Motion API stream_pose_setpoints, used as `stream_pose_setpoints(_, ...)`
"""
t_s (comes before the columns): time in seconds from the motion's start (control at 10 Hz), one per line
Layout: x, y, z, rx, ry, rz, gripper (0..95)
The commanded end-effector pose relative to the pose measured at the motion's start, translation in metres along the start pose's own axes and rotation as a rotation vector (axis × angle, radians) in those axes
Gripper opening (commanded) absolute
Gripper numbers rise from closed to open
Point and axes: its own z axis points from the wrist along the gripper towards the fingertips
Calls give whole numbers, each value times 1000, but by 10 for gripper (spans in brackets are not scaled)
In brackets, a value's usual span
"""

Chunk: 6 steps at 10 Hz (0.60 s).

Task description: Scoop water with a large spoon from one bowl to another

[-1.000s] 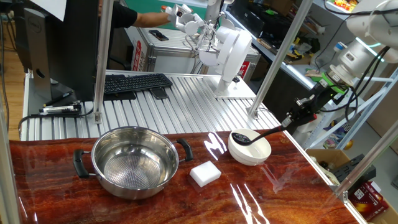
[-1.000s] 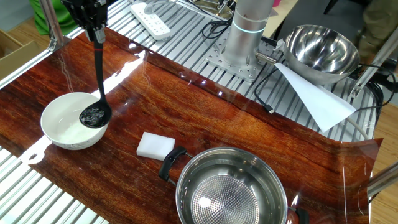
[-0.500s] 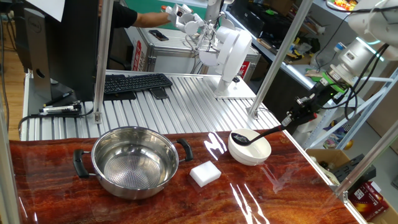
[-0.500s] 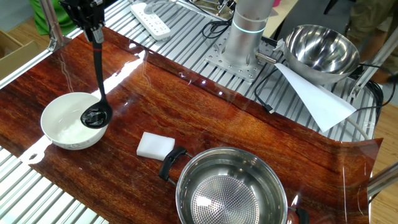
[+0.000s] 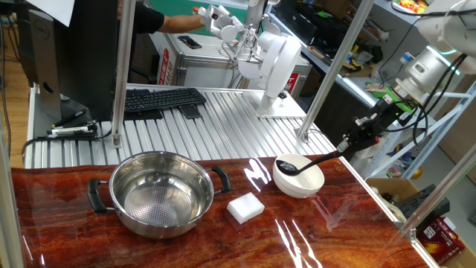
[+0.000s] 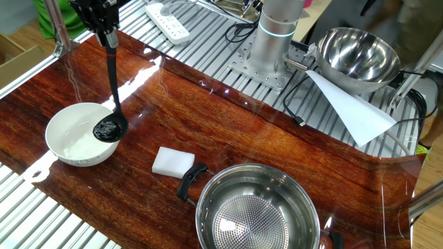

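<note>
My gripper (image 5: 348,144) is shut on the end of the black ladle's handle; in the other fixed view the gripper (image 6: 105,29) is at the top left. The ladle's cup (image 5: 286,164) hangs just over the left rim of the white bowl (image 5: 303,182), also seen as cup (image 6: 110,128) over the bowl (image 6: 69,135) at that view's left. The steel pot with two black handles (image 5: 158,192) stands on the wooden table to the left, apart from the ladle; it shows at the bottom of the other fixed view (image 6: 256,211).
A white rectangular block (image 5: 245,208) lies between pot and bowl, also in the other fixed view (image 6: 173,161). The arm's base (image 6: 274,34) stands behind the wooden top. A second steel bowl (image 6: 358,55) and white paper (image 6: 349,107) sit at the back. Metal posts (image 5: 123,74) stand near the table's edge.
The ladle's cup has shifted slightly toward the pot side of the white bowl. The pot, bowl and block have not moved.
</note>
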Motion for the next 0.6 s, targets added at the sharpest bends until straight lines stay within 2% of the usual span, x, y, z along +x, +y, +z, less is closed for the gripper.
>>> stream_pose_setpoints(0.1, -1, 0, 0, -12, 5, 6, 0)
stream_pose_setpoints(0.5, -1, 0, 0, -40, 16, 24, 0)
stream_pose_setpoints(0.6, -1, 0, 1, -58, 20, 34, 0)
